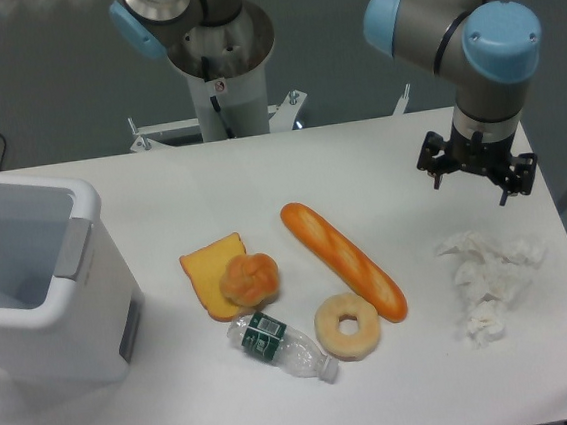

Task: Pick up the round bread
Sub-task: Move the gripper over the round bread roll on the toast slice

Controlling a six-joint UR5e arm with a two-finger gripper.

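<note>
The round bread (249, 278) is a small golden-orange knotted bun. It rests on the lower right part of a flat orange toast slice (209, 270) near the middle of the white table (358, 155). My gripper (477, 167) hangs over the right side of the table, far to the right of the bun and above a crumpled white tissue (488, 281). Its black fingers point down and hold nothing; they stand wide apart.
A long baguette (344, 259) lies diagonally right of the bun. A pale ring donut (348, 325) and a clear plastic bottle (279, 345) lie just in front. A white bin (39, 276) stands at the left edge. The arm's base (219, 68) stands at the back.
</note>
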